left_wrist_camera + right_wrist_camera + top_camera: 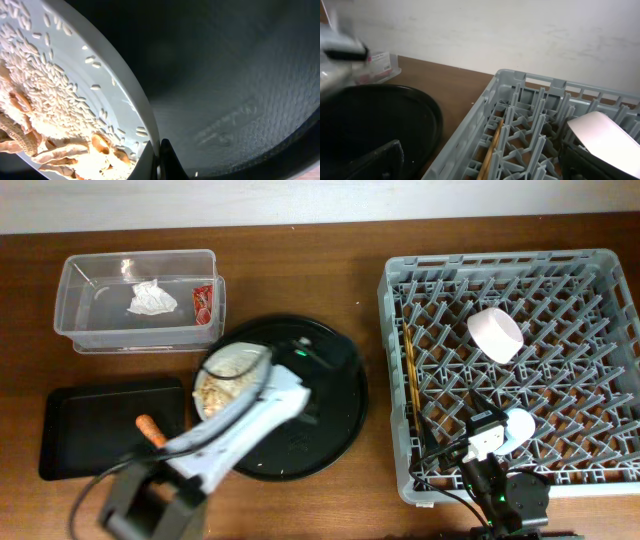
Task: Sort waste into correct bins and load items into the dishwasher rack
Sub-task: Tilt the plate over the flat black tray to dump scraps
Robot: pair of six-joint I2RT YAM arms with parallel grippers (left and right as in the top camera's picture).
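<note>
On the left, the clear tub [75, 300] has the white napkin [150, 299] and the red wrapper [203, 302] in it. Just below it, the flat black tray [90, 430] has the carrot piece [150, 428] in it.

Next comes the grey plate [235, 360], at the left edge of the big round black tray [330, 410]. The rice and food scraps [45, 85] are on it. The left gripper [278, 370] is at the plate's right rim. It looks like it is pinching the rim.

I think the plate is hard, smooth and easy to break. The rim is the best place to hold it. The loose rice may slide off if it tips.

On the right, the rack [600, 265] holds the chopsticks [409, 370], the white bowl [495, 333] and the small cup [522, 423]. The right gripper [480, 155] is over the rack's left side. Its fingers are wide apart and hold nothing.

The top view shows where each thing sits. The left wrist view shows each rice grain and the rim up close. The right wrist view shows the rack pegs from the side
</note>
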